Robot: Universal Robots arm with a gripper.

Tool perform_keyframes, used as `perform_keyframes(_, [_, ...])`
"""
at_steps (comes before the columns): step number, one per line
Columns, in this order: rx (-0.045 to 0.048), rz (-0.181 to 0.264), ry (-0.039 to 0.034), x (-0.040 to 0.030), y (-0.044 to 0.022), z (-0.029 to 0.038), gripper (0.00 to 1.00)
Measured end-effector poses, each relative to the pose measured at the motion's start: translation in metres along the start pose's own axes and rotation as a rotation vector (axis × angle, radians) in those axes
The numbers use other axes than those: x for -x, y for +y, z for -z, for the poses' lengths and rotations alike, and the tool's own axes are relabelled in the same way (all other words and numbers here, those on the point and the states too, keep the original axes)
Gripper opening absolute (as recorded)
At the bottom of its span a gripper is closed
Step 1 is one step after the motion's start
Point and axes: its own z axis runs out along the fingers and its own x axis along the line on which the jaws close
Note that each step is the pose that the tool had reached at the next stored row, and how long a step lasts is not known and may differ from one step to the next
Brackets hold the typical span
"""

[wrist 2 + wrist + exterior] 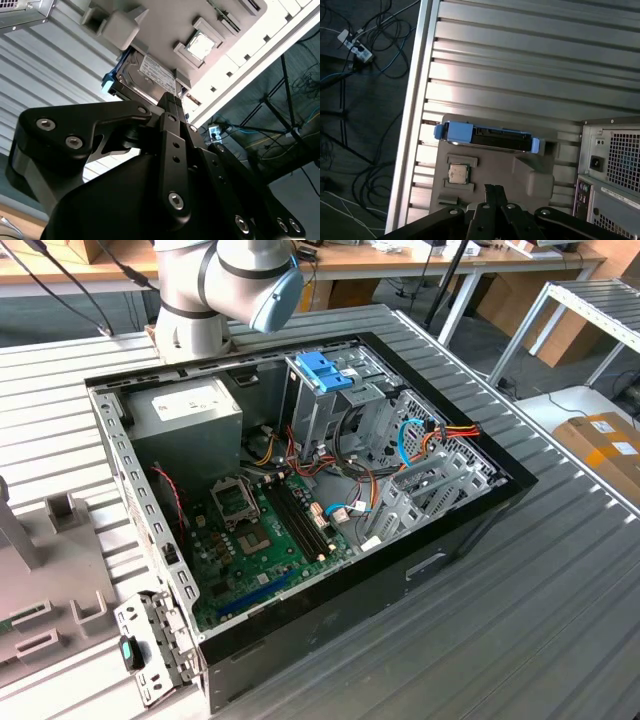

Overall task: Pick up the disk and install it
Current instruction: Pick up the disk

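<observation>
The grey holder (50, 560) sits on the desk (520, 620) at the exterior view's left; the disk (487, 140) stands on edge in it, ahead of my closed, empty gripper (493, 189), long axis crosswise; computer case (330, 615) further right.

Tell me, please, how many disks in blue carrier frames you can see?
1. The disk stands on edge in the grey fixture, beside the computer case, in both wrist views. Another could be hidden in the drive cage.

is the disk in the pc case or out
Out: the disk sits in a slot of the grey fixture, beside the case.
</observation>
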Motion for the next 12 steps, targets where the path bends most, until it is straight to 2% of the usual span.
perform_keyframes(3, [0.0007, 0.031, 0.0013, 0.0, 0.0, 0.0, 0.1])
perform_keyframes(5, [0.0017, 0.067, 0.003, 0.0, 0.0, 0.0, 0.1])
perform_keyframes(12, [0.0028, 0.112, 0.0049, 0.0001, 0.0, 0.0, 0.1])
